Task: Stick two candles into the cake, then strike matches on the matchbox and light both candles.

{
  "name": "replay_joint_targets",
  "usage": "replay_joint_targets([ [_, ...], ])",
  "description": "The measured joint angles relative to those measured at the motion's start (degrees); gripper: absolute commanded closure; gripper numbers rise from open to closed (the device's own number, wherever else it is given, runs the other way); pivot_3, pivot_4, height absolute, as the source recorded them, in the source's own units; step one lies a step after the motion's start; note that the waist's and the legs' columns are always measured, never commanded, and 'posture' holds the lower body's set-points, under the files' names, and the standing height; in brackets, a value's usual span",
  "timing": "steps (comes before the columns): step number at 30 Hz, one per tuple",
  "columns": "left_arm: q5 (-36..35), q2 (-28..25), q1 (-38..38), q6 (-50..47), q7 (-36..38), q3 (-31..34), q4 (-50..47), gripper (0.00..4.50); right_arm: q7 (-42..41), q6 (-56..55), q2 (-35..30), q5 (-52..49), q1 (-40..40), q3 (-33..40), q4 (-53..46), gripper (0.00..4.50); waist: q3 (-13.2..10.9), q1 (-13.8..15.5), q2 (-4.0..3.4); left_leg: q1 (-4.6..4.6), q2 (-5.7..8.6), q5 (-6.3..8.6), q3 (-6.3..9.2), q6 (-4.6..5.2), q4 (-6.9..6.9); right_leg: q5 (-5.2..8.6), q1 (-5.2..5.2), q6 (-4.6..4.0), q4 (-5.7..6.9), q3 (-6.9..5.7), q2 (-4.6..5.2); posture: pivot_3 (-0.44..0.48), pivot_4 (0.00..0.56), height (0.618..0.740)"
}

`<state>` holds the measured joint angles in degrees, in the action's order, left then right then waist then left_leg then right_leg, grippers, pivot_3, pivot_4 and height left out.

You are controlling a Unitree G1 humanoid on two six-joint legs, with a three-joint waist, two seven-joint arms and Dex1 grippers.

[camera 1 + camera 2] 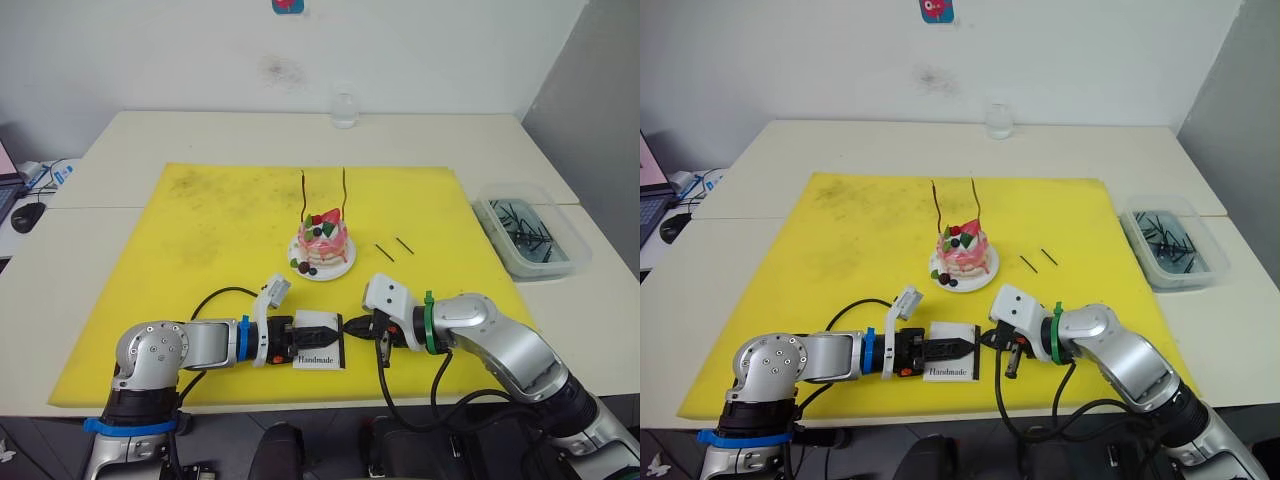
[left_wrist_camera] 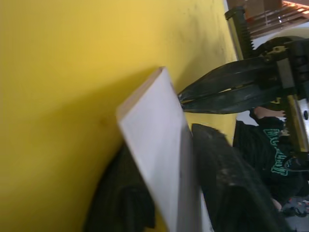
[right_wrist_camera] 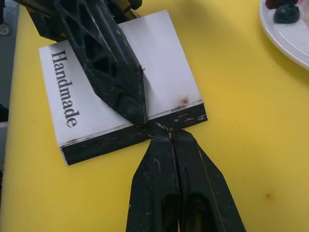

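Note:
The pink cake [image 1: 322,246] sits on its white plate [image 1: 344,266] mid-mat, with both thin dark-red candles [image 1: 303,195] [image 1: 345,192] standing upright in it. Two short dark matches [image 1: 384,251] [image 1: 404,245] lie on the mat just right of the plate. The white "Handmade" matchbox [image 1: 318,358] is near the mat's front edge, and my left gripper [image 1: 334,330] is shut on it, one finger [image 3: 113,67] across its top. My right gripper [image 3: 164,134] is shut, its tips touching the box's dark striking strip [image 3: 106,142]. I see nothing between its fingers.
A yellow mat [image 1: 200,250] covers the table's middle. A clear plastic bin [image 1: 530,235] with several dark sticks stands off the mat at the right. A small glass [image 1: 344,110] is at the table's far edge. A computer mouse [image 1: 28,215] lies far left.

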<state>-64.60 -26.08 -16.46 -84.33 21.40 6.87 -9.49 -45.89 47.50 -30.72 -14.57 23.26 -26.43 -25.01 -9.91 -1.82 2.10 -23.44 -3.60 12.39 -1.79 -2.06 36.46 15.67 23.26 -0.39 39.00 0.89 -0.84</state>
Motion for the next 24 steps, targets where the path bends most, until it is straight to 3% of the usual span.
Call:
replay_joint_targets([
  [2, 0.0, 0.0, 0.0, 0.0, 0.6, -0.2, -0.2, 4.48, 0.0, 0.0, 0.1, 0.0, 0.1, -0.1, 0.0, 4.50, 0.0, 0.0, 0.00, 0.00, 0.00, 0.00, 0.02, 0.00, -0.04, 0.01, 0.00, 0.00, 0.00, -0.02, 0.00, 0.000, 0.150, 0.729],
  [12, 0.5, -0.4, 0.0, 0.9, 1.3, -0.8, -0.5, 4.48, 1.0, 0.7, 1.0, -0.4, 0.4, 1.2, 0.1, 4.50, 0.0, 0.0, 0.00, 0.03, -0.01, 0.00, 0.02, 0.00, -0.06, 0.01, 0.00, 0.00, 0.00, -0.01, 0.01, 0.000, 0.150, 0.729],
  [21, -3.3, -2.8, 0.3, -0.4, 2.3, 3.2, -3.9, 4.48, 0.9, 4.2, -3.6, -7.6, -0.1, 14.8, -9.2, 4.50, -0.1, 0.0, 0.06, -0.13, -0.03, 0.00, 0.02, 0.00, -0.16, 0.04, 0.18, -0.01, -0.03, -0.03, 0.01, 0.000, 0.150, 0.729],
  [24, -6.8, -4.5, 0.4, -0.4, 3.0, 6.7, -5.6, 4.50, 2.7, 4.3, -3.7, -9.1, -2.4, 19.5, -10.6, 3.59, -0.1, 0.1, 0.07, -0.16, -0.04, 0.00, 0.02, -0.01, -0.22, 0.13, 0.18, 0.02, -0.06, -0.02, 0.04, 0.000, 0.150, 0.729],
])
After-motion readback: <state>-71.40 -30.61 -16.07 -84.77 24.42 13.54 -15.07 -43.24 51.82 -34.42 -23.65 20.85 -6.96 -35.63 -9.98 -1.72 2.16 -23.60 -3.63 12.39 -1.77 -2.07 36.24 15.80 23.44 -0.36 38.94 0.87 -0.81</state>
